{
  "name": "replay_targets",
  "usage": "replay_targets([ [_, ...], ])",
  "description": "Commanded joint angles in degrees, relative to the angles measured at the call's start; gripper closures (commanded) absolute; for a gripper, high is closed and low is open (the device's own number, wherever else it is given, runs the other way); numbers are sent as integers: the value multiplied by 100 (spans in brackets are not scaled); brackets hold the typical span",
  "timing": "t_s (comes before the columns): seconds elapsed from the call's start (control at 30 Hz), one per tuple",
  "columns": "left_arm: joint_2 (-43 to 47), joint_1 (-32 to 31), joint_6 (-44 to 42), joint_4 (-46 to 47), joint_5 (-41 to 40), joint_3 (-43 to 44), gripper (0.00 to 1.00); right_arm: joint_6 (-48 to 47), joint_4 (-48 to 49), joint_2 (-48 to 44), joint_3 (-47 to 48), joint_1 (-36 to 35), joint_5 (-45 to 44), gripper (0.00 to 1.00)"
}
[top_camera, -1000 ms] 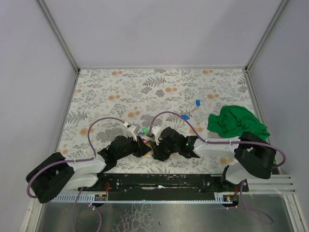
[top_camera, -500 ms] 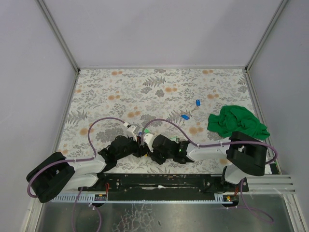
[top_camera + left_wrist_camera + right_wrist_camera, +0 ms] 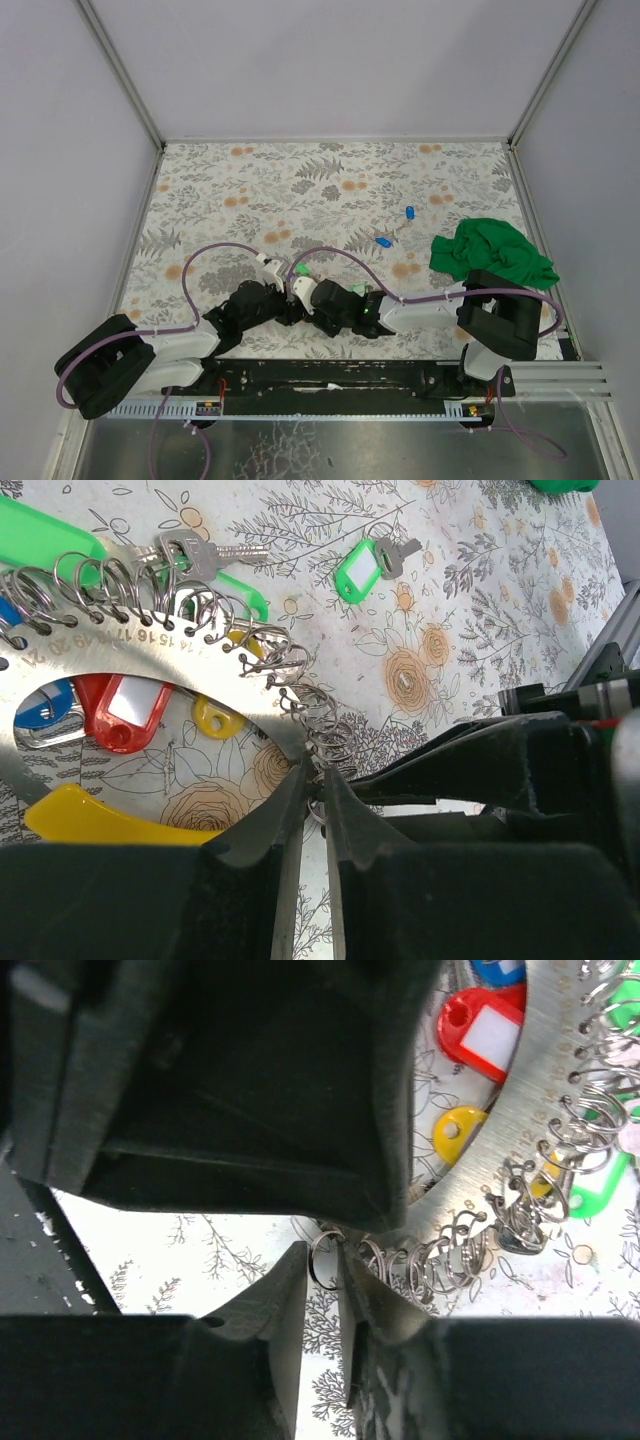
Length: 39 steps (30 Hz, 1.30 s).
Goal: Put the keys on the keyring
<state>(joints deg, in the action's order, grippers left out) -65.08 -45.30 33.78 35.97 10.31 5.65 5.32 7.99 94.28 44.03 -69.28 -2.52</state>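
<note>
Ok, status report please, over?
Left gripper shut on keyring. Right gripper closing on one split ring. Green-tagged key loose nearby. Green cloth well aside.

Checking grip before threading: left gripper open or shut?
Shut. In the left wrist view the left gripper pinches the keyring at its rim, with barely a gap between the fingers.

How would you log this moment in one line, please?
left gripper: shut on flat grey numbered metal keyring | right gripper: around small silver split ring, grip unclear
</note>
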Motion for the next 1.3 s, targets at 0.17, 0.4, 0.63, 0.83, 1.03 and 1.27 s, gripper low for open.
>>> replay_targets([
  [0.17, 338, -33, -94, 143, -139, -70, 89, -249, -235, -514, -75, 6, -630, 96],
  [0.4, 949, -23, -426, 380, -145, -270, 88, -254, 552, -1329, -596, 755, 811, 100],
  [0.63, 935, -7, -685, 800, 30, -291, 87, -427, 1304, -1687, -826, 1349, 1807, 100],
  [0.83, 316, 21, -632, 1275, 352, -249, 88, -414, 2263, -1755, -1146, 1468, 2183, 100],
  [1.03, -314, 19, -281, 2489, 1109, -407, 88, -478, 3275, -1765, -1489, 1528, 2353, 100],
  [1.27, -244, 21, -443, 3353, 1384, -569, 89, -624, 3767, -1790, -1547, 1675, 2663, 100],
])
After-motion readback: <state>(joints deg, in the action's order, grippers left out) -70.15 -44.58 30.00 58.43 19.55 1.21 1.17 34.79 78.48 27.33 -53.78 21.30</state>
